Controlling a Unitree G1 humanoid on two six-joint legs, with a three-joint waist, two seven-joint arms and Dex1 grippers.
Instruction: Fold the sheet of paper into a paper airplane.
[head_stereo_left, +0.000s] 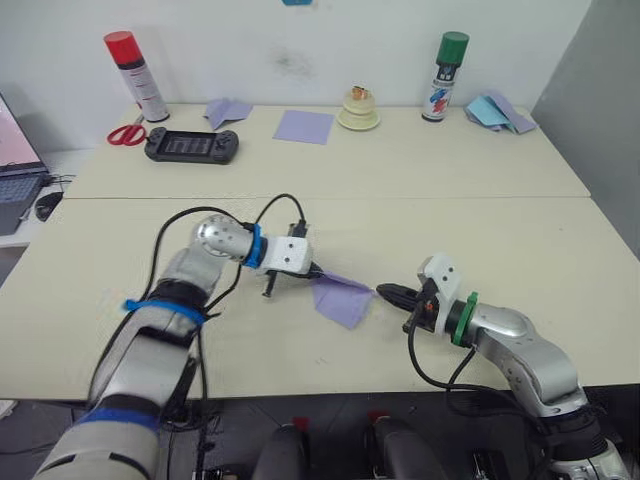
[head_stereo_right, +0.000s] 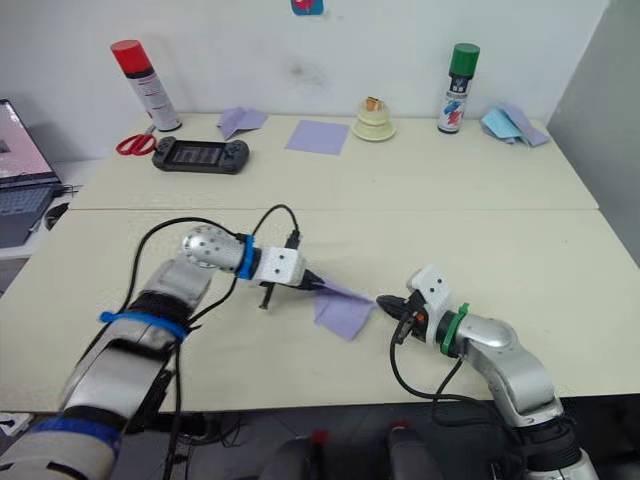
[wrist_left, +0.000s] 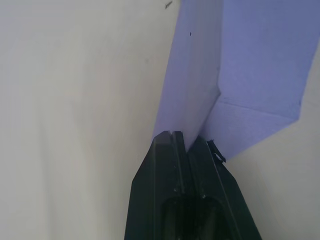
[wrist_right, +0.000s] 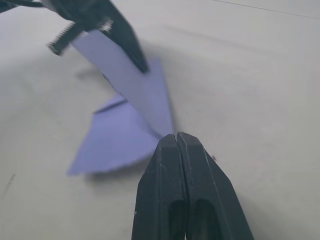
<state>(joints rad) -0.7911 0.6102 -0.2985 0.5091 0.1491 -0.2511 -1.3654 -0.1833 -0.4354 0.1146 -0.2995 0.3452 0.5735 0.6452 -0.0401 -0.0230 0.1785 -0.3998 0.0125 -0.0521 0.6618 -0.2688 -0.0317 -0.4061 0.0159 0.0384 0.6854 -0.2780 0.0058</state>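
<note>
The sheet of paper (head_stereo_left: 342, 298) is lavender and folded into a pointed shape, held just above the near part of the table between both grippers. One flap stands up as a strip, and a triangular flap (wrist_right: 117, 137) hangs just above the table. My left gripper (head_stereo_left: 316, 271) is shut on the paper's left end (wrist_left: 200, 90). My right gripper (head_stereo_left: 381, 291) is shut empty at its right tip, with the fingertips (wrist_right: 167, 147) pressed together. The paper spans the short gap between the two grippers, just above the tabletop.
Along the far edge stand a red spray can (head_stereo_left: 136, 76), scissors (head_stereo_left: 125, 135), a black game console (head_stereo_left: 192, 145), a smooth lavender square (head_stereo_left: 304, 126), a cream dish (head_stereo_left: 358, 115), a green spray can (head_stereo_left: 445, 76) and light-blue paper (head_stereo_left: 495, 111). A laptop (head_stereo_left: 15, 175) sits at the left.
</note>
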